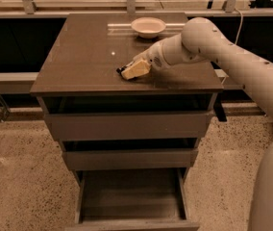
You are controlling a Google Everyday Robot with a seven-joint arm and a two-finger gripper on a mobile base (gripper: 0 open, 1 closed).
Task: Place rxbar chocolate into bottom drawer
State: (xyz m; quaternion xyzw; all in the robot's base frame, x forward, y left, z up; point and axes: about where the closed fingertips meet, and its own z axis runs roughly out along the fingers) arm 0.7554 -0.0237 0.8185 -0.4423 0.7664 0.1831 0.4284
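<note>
Camera view: the bar [120, 71] is seen touching the gripper [135, 70], just leftward; the drawer [131, 198] lies open well below. Whether the bar is gripped cannot be told.

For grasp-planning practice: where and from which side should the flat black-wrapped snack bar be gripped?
Likely pinch the flat black-wrapped snack bar across its narrow width, from above: it lies flat on the brown cabinet top, partly under the cream gripper.
</note>
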